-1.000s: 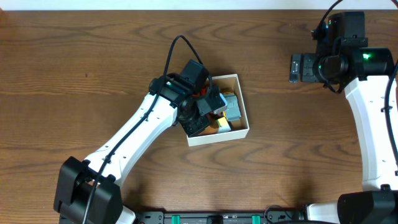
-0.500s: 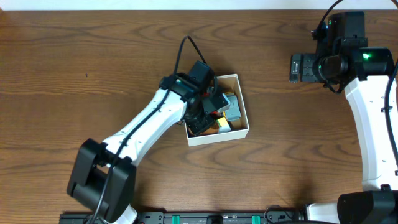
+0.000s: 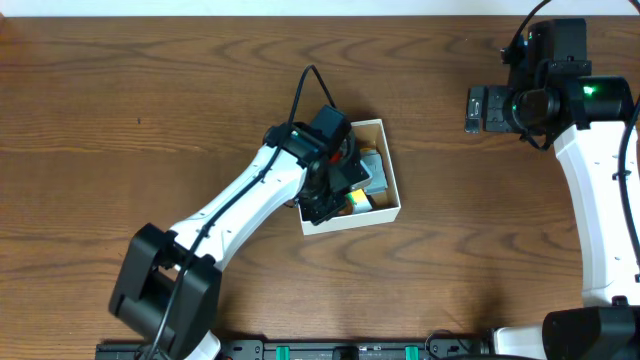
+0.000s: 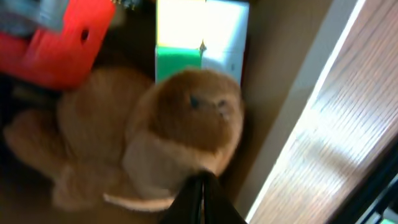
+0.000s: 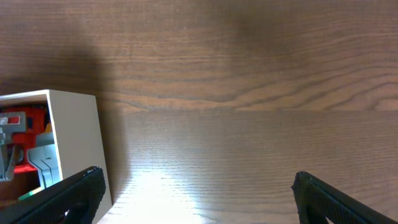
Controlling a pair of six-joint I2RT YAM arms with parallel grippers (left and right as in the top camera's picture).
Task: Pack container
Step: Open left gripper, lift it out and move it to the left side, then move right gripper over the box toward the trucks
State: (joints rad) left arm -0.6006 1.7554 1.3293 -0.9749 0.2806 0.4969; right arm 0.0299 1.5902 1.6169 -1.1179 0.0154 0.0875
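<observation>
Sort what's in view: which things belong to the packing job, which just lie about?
Job: container, with brown plush toy, red toy and green-and-white box inside it; left pincer, shut, among them.
Idle: right pincer, open over the wooden table.

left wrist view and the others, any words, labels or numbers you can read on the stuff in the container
No text can be read in any view.
green and white box: one small mark, too blurred to read.
red toy: no lettering shows.
container: plain white wall, no print.
</observation>
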